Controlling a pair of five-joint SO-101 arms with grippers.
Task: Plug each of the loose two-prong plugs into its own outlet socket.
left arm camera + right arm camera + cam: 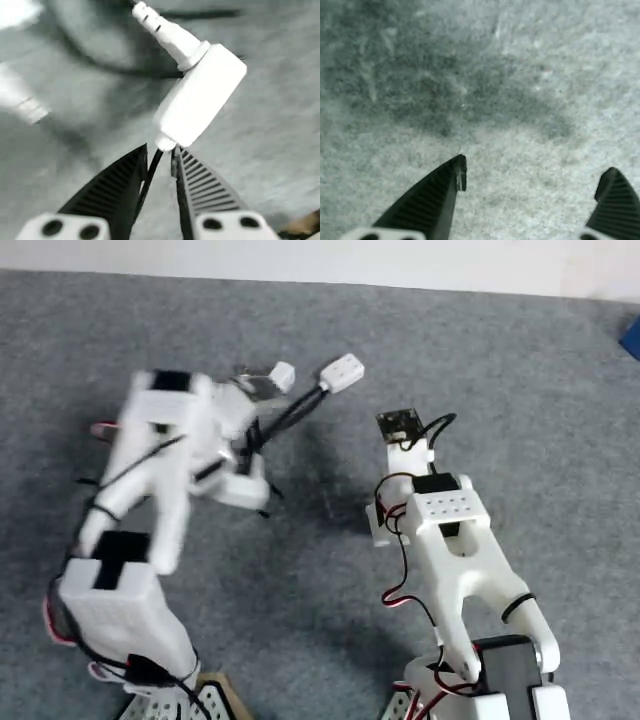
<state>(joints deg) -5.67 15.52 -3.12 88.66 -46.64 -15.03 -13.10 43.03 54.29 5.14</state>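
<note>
Black ribbed fingers [120, 192] of the left end effector [159, 150] are closed almost tip to tip on a thin black cable [150, 177], which passes between them. Directly ahead of the fingertips sits the connector [200, 97] from which this cable emerges. It is a smooth white rectangular block with rounded edges, tilted relative to the finger axis. At its far end a white collar leads into a narrower white stem with dark marks near the tip. No prongs or slots can be made out, so it cannot be determined whether the block is a plug or a socket. The block is held clear of the surface. Beyond the connector, a dark loop [100, 62] lies blurred on the grey, felt-like bench [280, 150].

In the high view a second white piece [281, 375] lies just beside the connector, the two apart. Both are at the far end of the left arm [160, 470].

Right end effector [535, 172]: jaws wide apart, gripping nothing. Its two black fingers hang over bare bench surface, with a dark shadow patch [445, 100] ahead of the tips. In the high view the right arm [460, 540] stands well apart from the connector.
</note>
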